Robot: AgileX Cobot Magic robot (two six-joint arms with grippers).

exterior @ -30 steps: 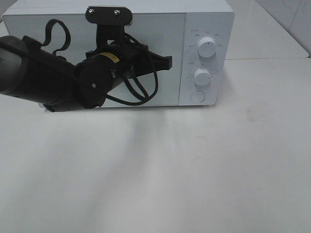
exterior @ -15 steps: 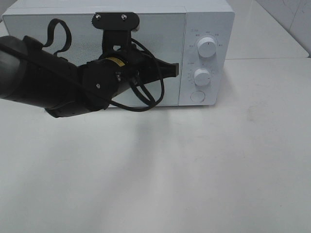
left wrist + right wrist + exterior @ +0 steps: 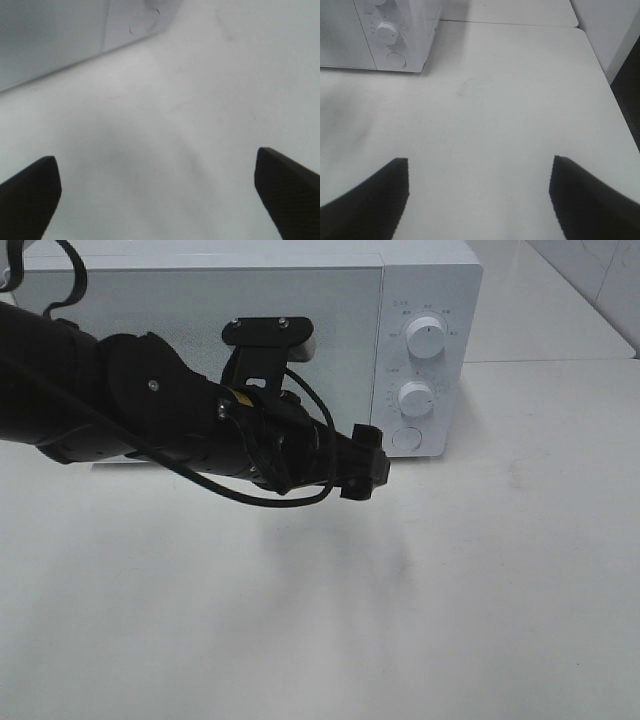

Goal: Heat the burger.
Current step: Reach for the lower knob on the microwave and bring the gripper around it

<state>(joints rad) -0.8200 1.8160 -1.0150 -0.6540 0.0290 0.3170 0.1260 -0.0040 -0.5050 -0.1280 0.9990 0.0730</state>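
The burger is not in any view. A white microwave stands at the back of the table with its door shut. My left gripper hangs just in front of the microwave's lower edge, a little left of the round door button. In the left wrist view the left gripper is open and empty over bare table, with the microwave's bottom corner ahead. My right gripper is open and empty over the table, right of the microwave; it is out of the exterior high view.
The microwave has two white knobs above the button. The left arm and its cables cover much of the door. The white table stretches in front; its right edge shows in the right wrist view.
The left arm has swung down and to the right, from in front of the door's middle to the microwave's lower edge near the round button.
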